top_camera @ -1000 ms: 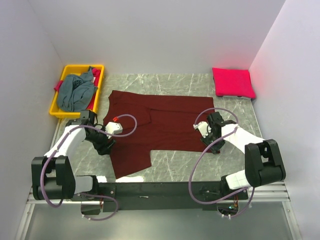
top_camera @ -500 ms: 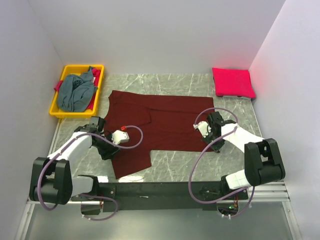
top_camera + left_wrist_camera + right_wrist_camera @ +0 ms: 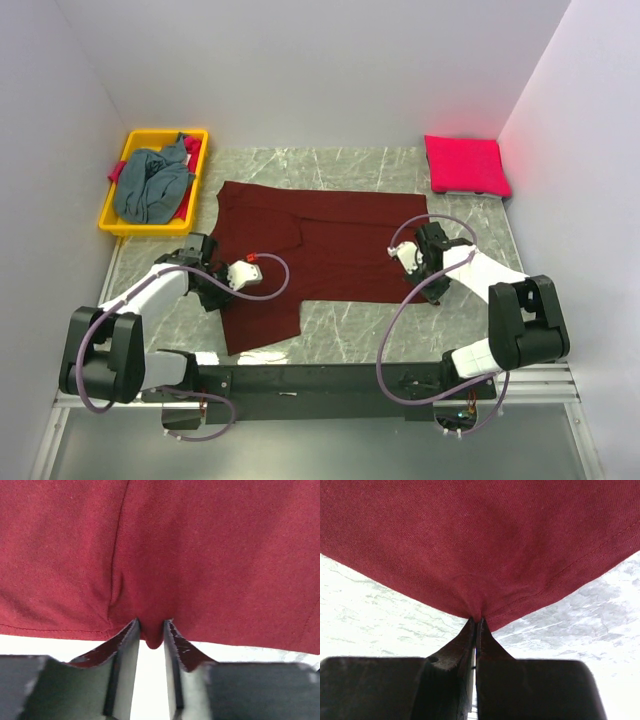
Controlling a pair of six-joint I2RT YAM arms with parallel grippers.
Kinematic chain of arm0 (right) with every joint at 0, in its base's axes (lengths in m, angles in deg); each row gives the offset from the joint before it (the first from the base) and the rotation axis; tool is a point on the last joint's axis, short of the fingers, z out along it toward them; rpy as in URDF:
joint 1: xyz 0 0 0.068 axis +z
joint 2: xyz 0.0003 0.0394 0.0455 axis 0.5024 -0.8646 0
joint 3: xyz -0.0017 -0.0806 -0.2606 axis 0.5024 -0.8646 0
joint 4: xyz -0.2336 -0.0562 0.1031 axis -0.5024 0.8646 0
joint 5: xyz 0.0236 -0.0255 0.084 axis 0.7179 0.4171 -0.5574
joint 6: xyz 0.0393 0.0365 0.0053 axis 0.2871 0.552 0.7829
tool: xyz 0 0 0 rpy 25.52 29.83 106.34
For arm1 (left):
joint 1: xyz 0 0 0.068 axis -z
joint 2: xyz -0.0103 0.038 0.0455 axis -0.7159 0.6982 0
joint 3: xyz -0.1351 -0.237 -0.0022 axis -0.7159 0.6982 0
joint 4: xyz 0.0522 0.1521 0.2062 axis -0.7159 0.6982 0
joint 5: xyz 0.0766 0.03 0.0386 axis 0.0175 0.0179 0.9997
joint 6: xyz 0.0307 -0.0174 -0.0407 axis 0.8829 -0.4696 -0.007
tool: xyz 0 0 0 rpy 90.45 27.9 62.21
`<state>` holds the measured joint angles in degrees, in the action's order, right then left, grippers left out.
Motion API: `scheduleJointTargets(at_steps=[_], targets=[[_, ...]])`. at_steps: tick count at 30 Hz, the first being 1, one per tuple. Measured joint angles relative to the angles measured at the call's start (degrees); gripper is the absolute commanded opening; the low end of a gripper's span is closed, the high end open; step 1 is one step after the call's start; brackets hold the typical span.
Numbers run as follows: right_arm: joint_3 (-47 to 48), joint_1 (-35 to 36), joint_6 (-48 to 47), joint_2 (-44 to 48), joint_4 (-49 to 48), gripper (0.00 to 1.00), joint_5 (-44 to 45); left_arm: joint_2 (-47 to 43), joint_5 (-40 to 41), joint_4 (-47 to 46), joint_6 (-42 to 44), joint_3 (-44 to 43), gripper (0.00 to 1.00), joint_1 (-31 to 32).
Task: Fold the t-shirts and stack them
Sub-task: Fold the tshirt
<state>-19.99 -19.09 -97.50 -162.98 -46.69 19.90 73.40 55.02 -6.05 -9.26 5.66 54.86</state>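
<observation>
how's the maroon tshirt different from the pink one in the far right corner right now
The maroon t-shirt lies spread wide mid-table; the pink-red t-shirt is folded into a compact square. The maroon t-shirt is pinched at its edges by the left gripper and the right gripper; the pink-red t-shirt is untouched. The maroon t-shirt is dark, the pink-red t-shirt bright. Both rest on the marble table.
</observation>
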Motion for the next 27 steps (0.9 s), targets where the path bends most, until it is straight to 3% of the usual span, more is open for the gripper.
scheduleJointTargets(at_steps=[3,8,15,20,27], targets=[[0.0,-0.5,0.0,0.0,0.0,0.0,-0.2,0.0,0.0,0.1,0.3,0.0,0.14,0.1],[0.0,-1.4,-0.3,0.5,0.2,0.0,-0.9,-0.5,0.0,1.1,1.1,0.0,0.01,0.1],[-1.2,-2.5,-1.7,6.7,2.9,0.0,-2.2,-6.2,0.0,10.3,1.2,-0.6,0.01,0.1],[-0.9,-4.6,-3.2,13.7,6.5,0.0,-3.7,-9.5,-1.0,17.7,1.2,-6.1,0.01,-0.8],[4.8,-7.0,-4.9,9.5,9.1,0.0,-5.0,-4.3,-3.4,21.7,1.2,-15.8,0.01,-4.8]])
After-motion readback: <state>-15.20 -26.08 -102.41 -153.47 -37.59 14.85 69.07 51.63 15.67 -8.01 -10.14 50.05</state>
